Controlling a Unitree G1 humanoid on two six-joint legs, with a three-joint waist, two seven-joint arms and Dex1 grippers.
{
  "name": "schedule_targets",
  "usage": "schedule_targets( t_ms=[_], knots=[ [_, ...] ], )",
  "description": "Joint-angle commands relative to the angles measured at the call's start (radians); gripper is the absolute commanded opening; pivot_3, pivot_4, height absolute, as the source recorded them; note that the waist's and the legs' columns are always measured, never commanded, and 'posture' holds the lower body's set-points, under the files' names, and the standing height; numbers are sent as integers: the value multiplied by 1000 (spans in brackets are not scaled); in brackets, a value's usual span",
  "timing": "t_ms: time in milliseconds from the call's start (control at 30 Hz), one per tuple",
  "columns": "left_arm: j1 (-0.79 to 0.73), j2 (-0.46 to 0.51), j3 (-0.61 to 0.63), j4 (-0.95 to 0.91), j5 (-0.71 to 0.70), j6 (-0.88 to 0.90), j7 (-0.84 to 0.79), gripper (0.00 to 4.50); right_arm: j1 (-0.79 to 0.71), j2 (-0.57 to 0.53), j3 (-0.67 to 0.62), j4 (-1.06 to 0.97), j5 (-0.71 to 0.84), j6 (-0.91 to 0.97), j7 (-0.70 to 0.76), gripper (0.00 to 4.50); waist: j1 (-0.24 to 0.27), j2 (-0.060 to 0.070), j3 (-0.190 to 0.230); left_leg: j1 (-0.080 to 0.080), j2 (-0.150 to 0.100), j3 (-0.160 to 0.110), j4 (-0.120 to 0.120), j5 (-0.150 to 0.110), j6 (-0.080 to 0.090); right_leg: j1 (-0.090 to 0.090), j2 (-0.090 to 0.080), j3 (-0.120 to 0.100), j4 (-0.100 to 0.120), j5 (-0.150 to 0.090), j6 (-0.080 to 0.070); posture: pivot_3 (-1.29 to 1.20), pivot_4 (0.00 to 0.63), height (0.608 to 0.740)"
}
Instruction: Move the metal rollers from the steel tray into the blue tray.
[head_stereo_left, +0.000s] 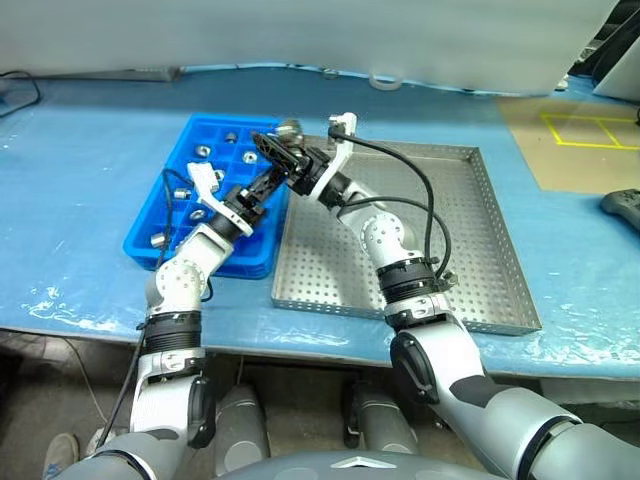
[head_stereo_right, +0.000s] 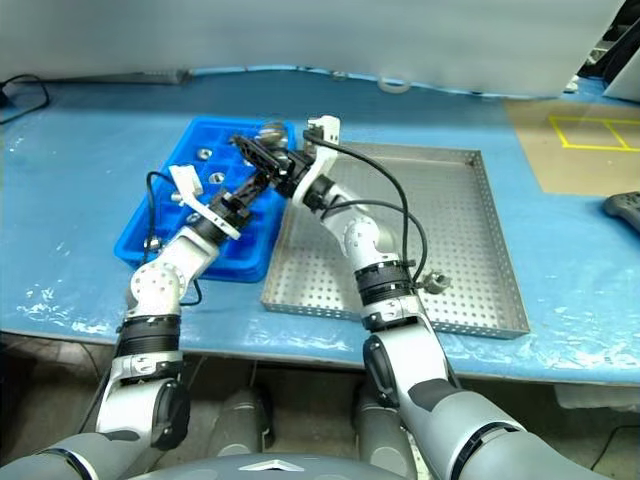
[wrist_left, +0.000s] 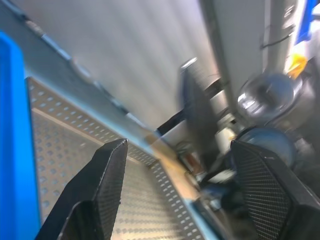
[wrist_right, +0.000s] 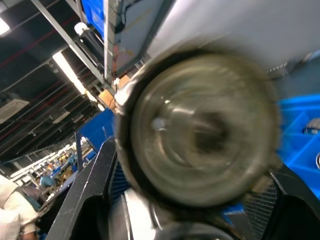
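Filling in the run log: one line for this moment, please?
right gripper: shut on metal roller, over blue tray | left gripper: open, empty, beside it | blue tray: several rollers | steel tray: one roller visible

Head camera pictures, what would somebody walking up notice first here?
Both arms meet above the right edge of the blue tray, where the right gripper holds a metal roller up in the air and the left gripper, open, sits just beneath it. Several more rollers lie in the blue tray's compartments. Beside it, the steel tray shows a roller on its perforated floor.
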Motion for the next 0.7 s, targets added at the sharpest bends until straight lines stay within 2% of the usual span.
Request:
schedule_targets(
  t_ms=[33, 267, 500, 600, 700],
  knots=[
    [0, -12, -20, -80, -41, 21, -5, 3546, 7, 48, 8, -7, -6, -1, -2, 3042, 0, 0, 0, 0, 0, 0, 0, 0, 0, 0, 0, 0, 0, 0, 0, -268, 150, 740],
    [-13, -22, -13, -64, -50, 21, 12, 3546, 9, 49, 8, -5, -13, 0, 1, 3042, -1, 0, 0, 0, 0, 0, 0, 0, 0, 0, 0, 0, 0, 0, 0, -280, 150, 740],
    [-30, -23, -44, 12, 74, -62, 39, 3546, 25, 37, 45, -20, -53, -2, 31, 3042, -2, 0, 0, 0, 0, 0, 0, 0, 0, 0, 0, 0, 0, 0, 0, -292, 150, 740],
    [-31, -20, -16, 30, 68, -74, 46, 3546, 37, 41, 44, -40, -48, 7, 42, 2460, -2, 0, 0, 0, 0, 0, 0, 0, 0, 0, 0, 0, 0, 0, 0, -296, 150, 740],
    [-7, 11, -24, 0, 65, -55, 10, 3546, 37, 37, 40, -37, -47, 5, 43, 1652, -2, 0, 0, 0, 0, 0, 0, 0, 0, 0, 0, 0, 0, 0, 0, -296, 150, 740]
  ],
)
